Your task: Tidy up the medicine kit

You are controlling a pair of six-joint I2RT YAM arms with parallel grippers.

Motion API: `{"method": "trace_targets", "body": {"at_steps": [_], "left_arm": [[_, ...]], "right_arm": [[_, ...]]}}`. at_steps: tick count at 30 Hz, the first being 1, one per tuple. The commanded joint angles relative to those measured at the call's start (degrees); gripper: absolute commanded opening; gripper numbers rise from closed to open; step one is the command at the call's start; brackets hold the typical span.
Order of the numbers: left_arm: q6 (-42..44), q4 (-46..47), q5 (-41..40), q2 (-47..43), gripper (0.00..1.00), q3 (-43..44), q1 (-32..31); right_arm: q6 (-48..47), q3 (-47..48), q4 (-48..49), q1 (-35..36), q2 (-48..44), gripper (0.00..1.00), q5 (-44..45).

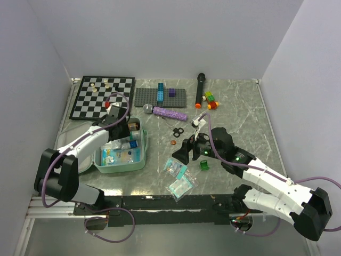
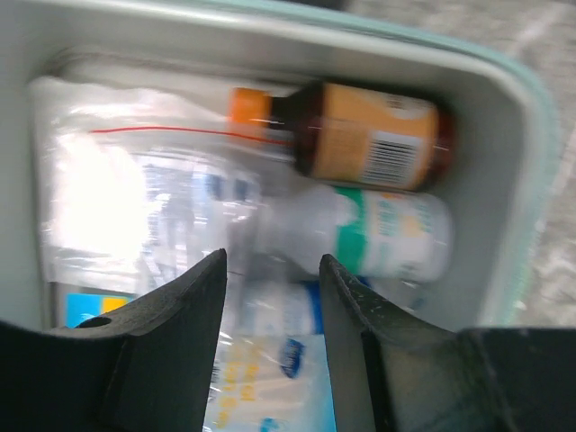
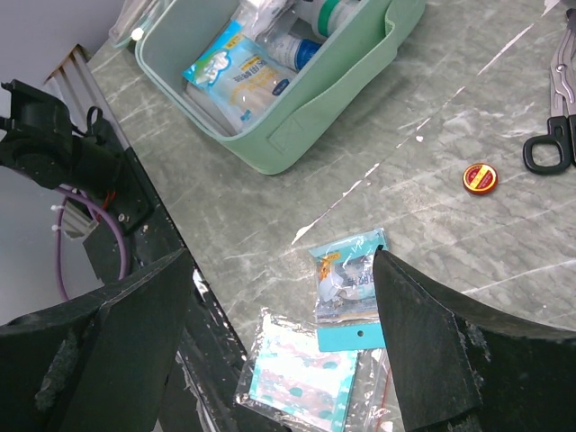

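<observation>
Fingers (image 2: 171,333) of the left gripper (image 2: 272,261) hang parted and empty over the medicine kit (image 1: 121,166), lying open at the table's (image 1: 240,117) near left; the right gripper (image 3: 281,261) gapes too. The hard-walled, loaded case likely won't sag, so hold its rim

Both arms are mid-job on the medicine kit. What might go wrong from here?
The teal packet and the patterned packet lie near the front edge of the table, under the open right pincer; a sliding grasp might push them off. The open left pincer hangs over the crowded medicine kit; closing could snag the zip bag or roll the brown bottle.
</observation>
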Motion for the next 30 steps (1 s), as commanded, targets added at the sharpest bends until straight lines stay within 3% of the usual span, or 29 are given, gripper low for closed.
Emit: {"method": "trace_targets", "body": {"at_steps": [1, 12, 19, 25, 30], "left_arm": [[0.2, 0.1, 1.0, -1.1, 0.5, -2.0, 4.4], [2.1, -2.6, -0.8, -4.8, 0.49, -2.5, 8.9], [-0.4, -3.9, 6.0, -14.1, 0.5, 2.8, 6.4], [-4.2, -2.2, 5.7, -21.1, 0.5, 4.7, -1.8], [-8.8, 1.6, 6.9, -28.0, 0.5, -2.3, -3.4]], "right_arm": [[0.0, 0.2, 1.5, 0.2, -0.5, 0.87, -0.1], [0.1, 0.4, 2.1, 0.2, 0.0, 0.87, -0.6], [0.1, 1.5, 0.6, 0.2, 1.0, 0.88, 1.1], [-1.2, 4.5, -6.6, 2.1, 9.7, 0.84, 7.2], [-2.3, 7.8, -13.3, 8.8, 21.4, 0.79, 14.4]]}}
